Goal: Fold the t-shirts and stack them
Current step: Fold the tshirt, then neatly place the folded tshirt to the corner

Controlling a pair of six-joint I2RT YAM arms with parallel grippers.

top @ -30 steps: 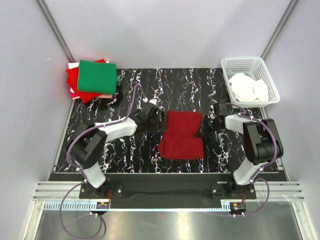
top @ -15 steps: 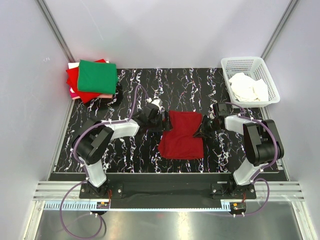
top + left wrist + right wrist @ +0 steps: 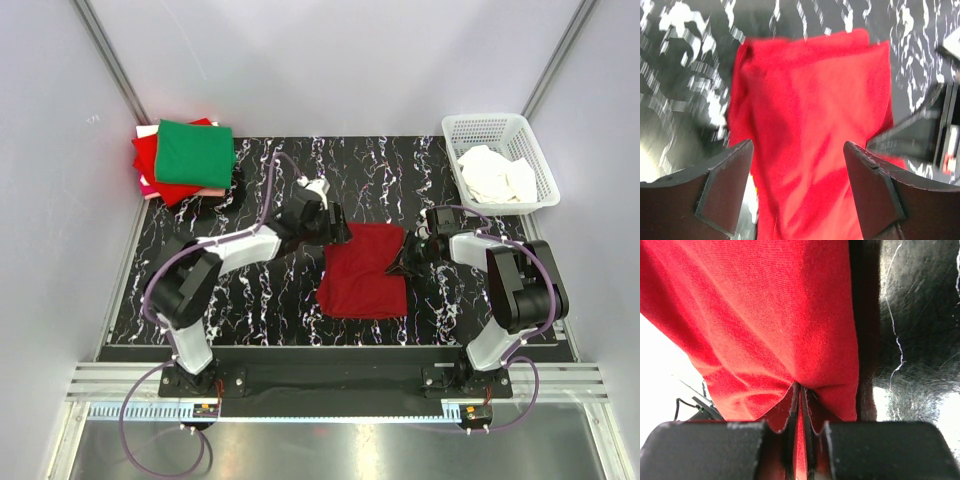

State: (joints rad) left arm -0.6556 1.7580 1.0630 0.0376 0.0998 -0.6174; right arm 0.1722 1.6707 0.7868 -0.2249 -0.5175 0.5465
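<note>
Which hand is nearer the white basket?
Right. The right hand, shut on the dark red shirt at its right edge, sits near-left of the basket; the left hand is open over the shirt's far-left corner.

The left wrist view is blurry, and the dark red shirt [image 3: 810,125] runs off its bottom edge. The right wrist view cuts that shirt off at the top and left. From above, the green shirt [image 3: 194,152] hides most of the bright red shirt [image 3: 146,158] and the pink shirt [image 3: 212,192] under it. The white cloth [image 3: 495,172] in the basket [image 3: 500,124] is too small to name.
</note>
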